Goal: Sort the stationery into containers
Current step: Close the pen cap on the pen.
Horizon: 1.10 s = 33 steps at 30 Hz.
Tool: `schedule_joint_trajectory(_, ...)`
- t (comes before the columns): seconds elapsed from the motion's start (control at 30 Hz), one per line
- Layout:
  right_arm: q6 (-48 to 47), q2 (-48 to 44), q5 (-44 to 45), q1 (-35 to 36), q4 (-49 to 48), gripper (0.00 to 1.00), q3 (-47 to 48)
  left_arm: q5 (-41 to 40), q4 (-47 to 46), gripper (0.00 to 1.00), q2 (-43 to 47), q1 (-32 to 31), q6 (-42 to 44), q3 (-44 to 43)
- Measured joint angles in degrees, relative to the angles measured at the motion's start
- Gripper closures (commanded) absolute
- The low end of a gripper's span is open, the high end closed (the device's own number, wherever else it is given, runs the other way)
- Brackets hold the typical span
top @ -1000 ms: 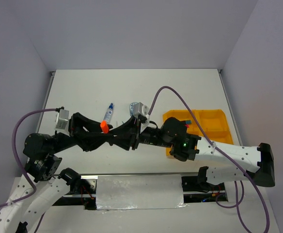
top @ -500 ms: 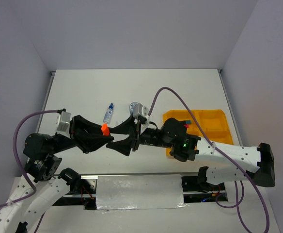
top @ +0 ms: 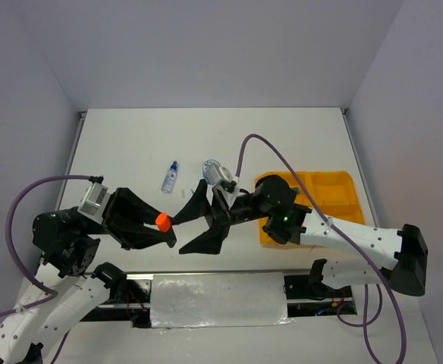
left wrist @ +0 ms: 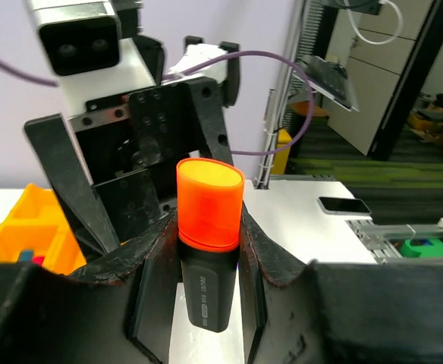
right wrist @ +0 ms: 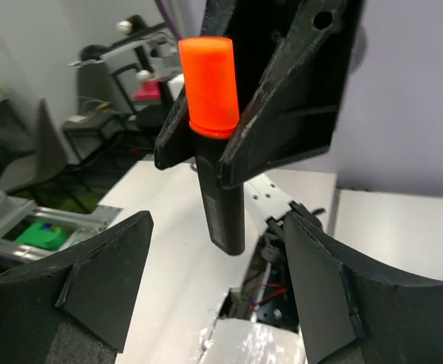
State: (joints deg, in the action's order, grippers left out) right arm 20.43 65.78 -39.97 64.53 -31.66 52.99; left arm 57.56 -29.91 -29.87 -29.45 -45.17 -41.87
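A short black highlighter with an orange cap (top: 161, 221) is held off the table, upright, in my left gripper (top: 163, 225). In the left wrist view both fingers press its black body (left wrist: 208, 280) just under the cap. My right gripper (top: 182, 233) faces it from the right, open, with its fingers (right wrist: 104, 277) spread wide and apart from the highlighter (right wrist: 223, 208). A blue-capped clear bottle (top: 170, 176) lies on the table further back. A round blue-white pot (top: 209, 166) sits partly behind the right arm. The orange-yellow tray (top: 331, 189) of containers lies at the right.
The right arm's purple cable (top: 271, 152) arcs over the table between the pot and the tray. A foil-covered plate (top: 218, 299) lies at the near edge between the arm bases. The tray's corner (left wrist: 13, 235) shows behind the right gripper in the left wrist view.
The right gripper has opened and let go of the highlighter. The left gripper has shut on it and drawn it nearer.
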Motion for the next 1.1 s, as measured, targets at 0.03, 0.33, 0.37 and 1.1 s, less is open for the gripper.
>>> schedule_joint_trajectory(0.03,0.66,0.83,-1.7,-0.02,-1.14,0.24,0.46,0.48,-1.09,1.0,0.0,0.0,-0.55,0.0)
schedule_joint_trajectory(0.33,5.97,7.89,-9.11,0.22,-8.11,0.34,4.96,1.95,-5.68,1.0,0.0,-0.11,-4.35,0.02)
schedule_joint_trajectory(0.37,6.34,8.61,-9.46,0.39,-8.57,0.36,5.97,1.95,-5.79,1.0,0.0,-0.13,-4.5,0.02)
schedule_joint_trajectory(1.1,9.09,12.46,-11.82,1.49,-12.81,1.0,8.57,0.42,4.61,0.34,1.46,-0.68,3.15,-3.19)
